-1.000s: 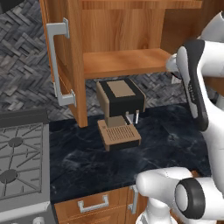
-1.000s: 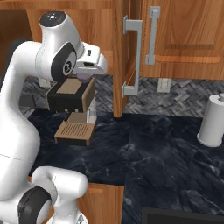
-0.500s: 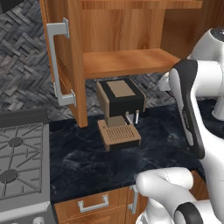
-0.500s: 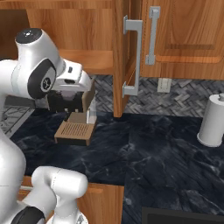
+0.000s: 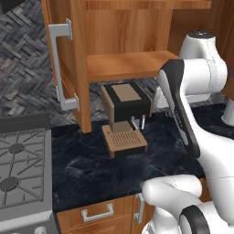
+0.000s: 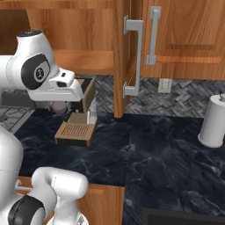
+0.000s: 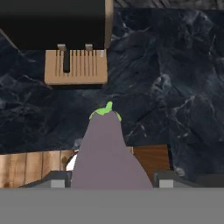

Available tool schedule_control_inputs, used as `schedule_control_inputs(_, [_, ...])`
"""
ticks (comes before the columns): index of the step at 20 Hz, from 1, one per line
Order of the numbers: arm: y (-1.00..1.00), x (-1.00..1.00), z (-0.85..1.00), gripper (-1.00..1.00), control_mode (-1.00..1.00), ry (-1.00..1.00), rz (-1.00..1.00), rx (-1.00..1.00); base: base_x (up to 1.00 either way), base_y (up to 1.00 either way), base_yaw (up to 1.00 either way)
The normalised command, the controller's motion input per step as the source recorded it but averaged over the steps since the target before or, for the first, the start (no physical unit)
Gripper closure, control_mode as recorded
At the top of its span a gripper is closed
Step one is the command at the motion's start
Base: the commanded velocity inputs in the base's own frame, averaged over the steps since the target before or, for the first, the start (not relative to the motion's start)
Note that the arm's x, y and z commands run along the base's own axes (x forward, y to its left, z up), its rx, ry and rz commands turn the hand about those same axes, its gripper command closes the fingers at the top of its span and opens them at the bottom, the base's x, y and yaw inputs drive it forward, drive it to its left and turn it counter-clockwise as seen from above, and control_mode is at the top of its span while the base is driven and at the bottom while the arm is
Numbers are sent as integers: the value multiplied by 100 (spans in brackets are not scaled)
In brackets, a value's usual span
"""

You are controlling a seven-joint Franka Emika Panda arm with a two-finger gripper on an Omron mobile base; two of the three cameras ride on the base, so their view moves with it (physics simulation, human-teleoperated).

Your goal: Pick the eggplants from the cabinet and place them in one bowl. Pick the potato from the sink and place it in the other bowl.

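Observation:
My gripper (image 7: 111, 179) is shut on an eggplant (image 7: 107, 153), a grey-purple lump with a green stem that points away from the hand. It hangs over the dark counter in front of the coffee machine. In the right base view the eggplant (image 6: 57, 106) peeks out under the white hand. The cabinet (image 5: 128, 64) stands open above, its door (image 5: 68, 68) swung to the left and its wooden shelf (image 6: 83, 61) bare where it shows. The bowls, most of the sink and the potato are out of view.
A brown and black coffee machine (image 5: 125, 107) stands on the black marble counter (image 6: 145, 154) under the shelf, its drip tray (image 7: 76, 66) just ahead of the hand. A stove (image 5: 23, 160) lies to the left. A paper towel roll (image 6: 214, 121) stands at the right.
The arm has swung down and back from the cabinet shelf, carrying the eggplant out over the counter. The base has not moved.

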Motion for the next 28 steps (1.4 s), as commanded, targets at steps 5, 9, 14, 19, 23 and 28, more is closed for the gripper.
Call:
schedule_control_inputs(5, [0,0,-59,100,-100,14,7,0,0,0,0])
schedule_control_inputs(9, [0,-3,-53,100,-100,3,5,0,0,0,0])
schedule_control_inputs(14, [0,-16,-39,100,-100,-2,4,2,0,0,0])
schedule_control_inputs(19, [0,-14,-4,100,-100,-25,2,7,0,0,0])
schedule_control_inputs(23, [0,-9,3,100,-100,-14,0,2,0,0,0])
schedule_control_inputs(28, [0,-15,3,100,-100,0,0,0,0,0,0])
